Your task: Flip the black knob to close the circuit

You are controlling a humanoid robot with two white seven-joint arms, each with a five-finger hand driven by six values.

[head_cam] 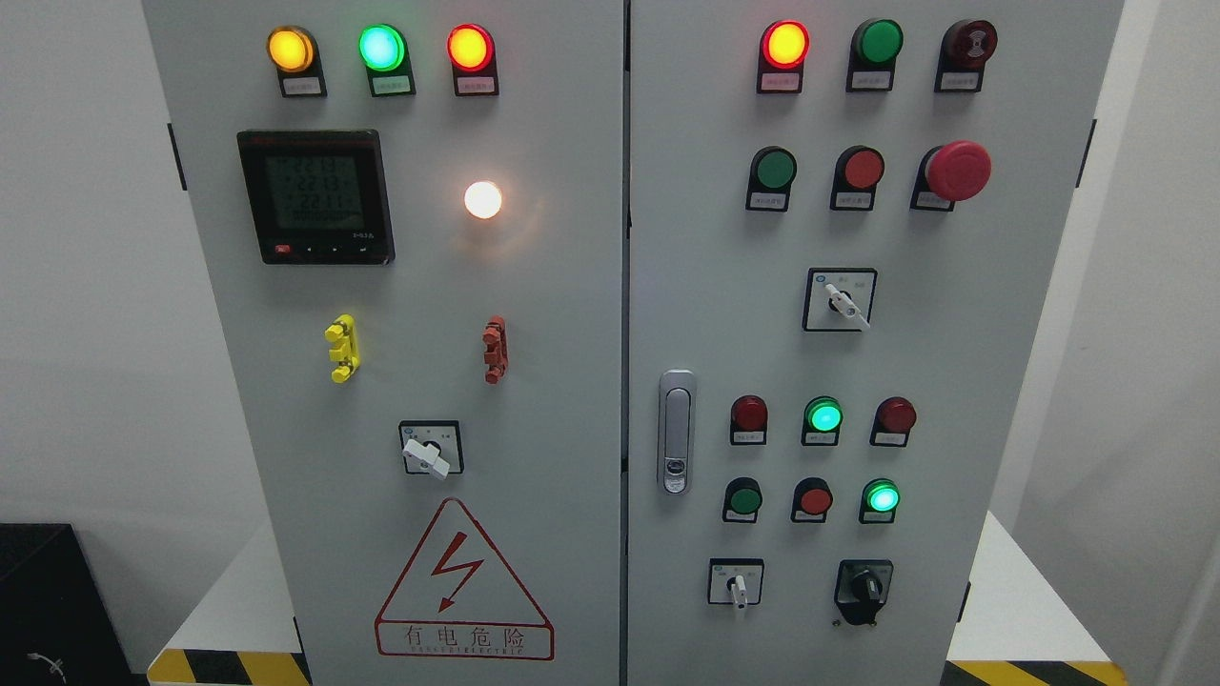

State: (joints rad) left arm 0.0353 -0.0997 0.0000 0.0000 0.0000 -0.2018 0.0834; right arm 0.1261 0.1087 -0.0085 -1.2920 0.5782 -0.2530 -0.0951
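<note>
I am looking straight at a grey two-door electrical cabinet point(572, 286), and neither hand is showing, so I cannot tell how the fingers are standing. I am taking the silver door latch point(676, 431) on the right door as my landmark. The black knob point(864, 589) is sitting below and to the right of the latch, near the bottom of the right door, its handle pointing down. Just left of it, a white-handled selector switch point(736, 583) is pointing down. The only writing I am reading clearly is on the red-bordered warning triangle point(463, 581), down and left of the latch: a lightning bolt over the characters 有电危险, with a line of smaller print beneath that is too fine to make out. The small labels under the lamps are staying illegible. Up and left of the latch, a digital meter point(315, 196) is showing three rows of digits I cannot read with confidence, and a white lamp point(483, 199) is glowing beside it. Up and right of the latch, a red mushroom button point(957, 171) is jutting out. Right of the latch, two green lamps point(823, 416) are shining among dark red ones. Nothing is standing in front of the black knob.
</note>
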